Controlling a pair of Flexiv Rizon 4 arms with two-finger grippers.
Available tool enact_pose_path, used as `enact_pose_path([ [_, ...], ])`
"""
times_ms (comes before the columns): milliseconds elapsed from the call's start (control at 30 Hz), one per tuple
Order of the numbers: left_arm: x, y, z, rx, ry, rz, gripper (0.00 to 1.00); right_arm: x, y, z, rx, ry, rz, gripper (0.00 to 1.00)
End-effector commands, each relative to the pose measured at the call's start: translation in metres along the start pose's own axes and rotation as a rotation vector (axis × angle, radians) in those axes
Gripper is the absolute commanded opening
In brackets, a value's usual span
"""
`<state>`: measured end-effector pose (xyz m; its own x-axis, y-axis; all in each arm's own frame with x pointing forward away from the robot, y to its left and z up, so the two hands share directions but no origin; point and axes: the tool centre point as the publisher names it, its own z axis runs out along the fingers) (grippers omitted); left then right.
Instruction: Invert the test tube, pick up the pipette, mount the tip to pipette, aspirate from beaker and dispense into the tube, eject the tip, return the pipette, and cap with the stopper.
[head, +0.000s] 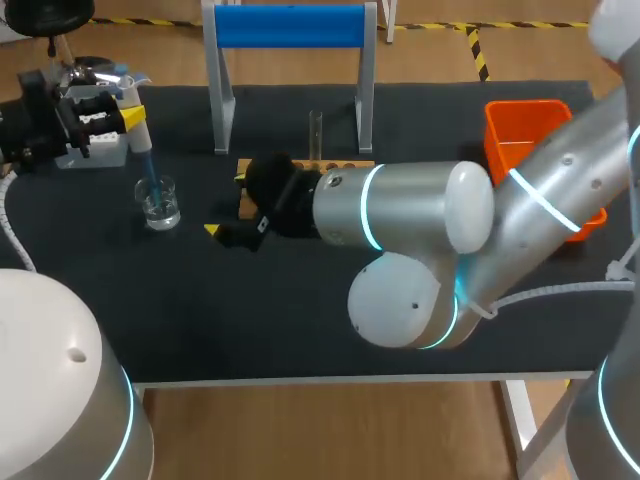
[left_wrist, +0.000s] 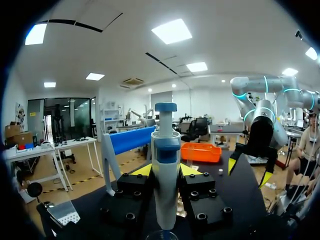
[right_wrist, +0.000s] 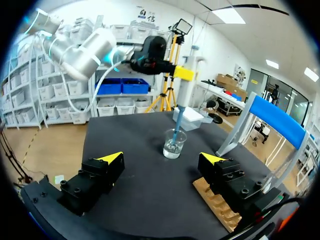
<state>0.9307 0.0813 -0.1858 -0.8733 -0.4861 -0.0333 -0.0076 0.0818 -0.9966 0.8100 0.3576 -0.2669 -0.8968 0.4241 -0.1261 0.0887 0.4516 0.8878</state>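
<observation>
Risk, right side: the right gripper (head: 226, 205) hangs well above the table, near the wooden rack (head: 350, 165). A careless descent could, I judge, knock the rack and topple the test tube (head: 315, 135) standing in it.
Risk, left side: the blue tip (head: 148, 172) reaches down inside the beaker (head: 160, 203). A sideways pull before lifting could tip the glass or loosen the tip.
Right arm: comes in from the right, elbow nearest, forearm stretched across the table (head: 300, 320) past the middle.
Right pincer: fingers wide apart, holding nothing.
Left arm: at the far left, wrist level.
Left pincer: the left gripper (head: 110, 115) is clamped on the pipette (head: 130, 95), which hangs upright over the beaker.
</observation>
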Motion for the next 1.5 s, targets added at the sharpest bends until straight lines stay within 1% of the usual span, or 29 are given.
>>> enact_pose_path([
  [33, 0.001, 0.000, 0.001, 0.000, -0.005, 0.001, 0.00, -0.019, 0.007, -0.026, -0.022, 0.251, 0.008, 1.00],
  [200, 0.001, 0.000, 0.001, 0.000, -0.005, 0.001, 0.00, -0.029, 0.021, -0.040, -0.066, 0.326, 0.003, 1.00],
  [300, 0.001, 0.000, 0.001, 0.000, -0.005, 0.001, 0.00, -0.035, 0.031, -0.048, -0.118, 0.398, 0.011, 1.00],
  [333, 0.001, 0.000, 0.001, 0.000, -0.005, 0.001, 0.00, -0.037, 0.034, -0.050, -0.127, 0.409, 0.009, 1.00],
  [400, 0.001, 0.000, 0.001, 0.000, -0.005, 0.001, 0.00, -0.042, 0.040, -0.053, -0.156, 0.453, 0.010, 1.00],
  [600, 0.001, 0.000, 0.001, 0.000, -0.005, 0.001, 0.00, -0.054, 0.060, -0.062, -0.214, 0.550, -0.007, 1.00],
  [767, 0.001, 0.000, 0.001, 0.000, -0.005, 0.001, 0.00, -0.062, 0.076, -0.067, -0.219, 0.624, -0.044, 1.00],
  [967, 0.001, 0.000, 0.001, 0.000, -0.005, 0.001, 0.00, -0.071, 0.093, -0.070, -0.239, 0.711, -0.055, 1.00],
  [1067, 0.001, 0.000, 0.001, 0.000, -0.005, 0.001, 0.00, -0.072, 0.102, -0.071, -0.256, 0.764, -0.056, 1.00],
  [1333, 0.001, 0.000, 0.001, 0.000, -0.005, 0.001, 0.00, -0.075, 0.122, -0.071, -0.261, 0.853, -0.075, 1.00],
  [1500, 0.001, 0.000, 0.001, 0.000, -0.005, 0.001, 0.00, -0.076, 0.132, -0.070, -0.267, 0.903, -0.124, 1.00],
])
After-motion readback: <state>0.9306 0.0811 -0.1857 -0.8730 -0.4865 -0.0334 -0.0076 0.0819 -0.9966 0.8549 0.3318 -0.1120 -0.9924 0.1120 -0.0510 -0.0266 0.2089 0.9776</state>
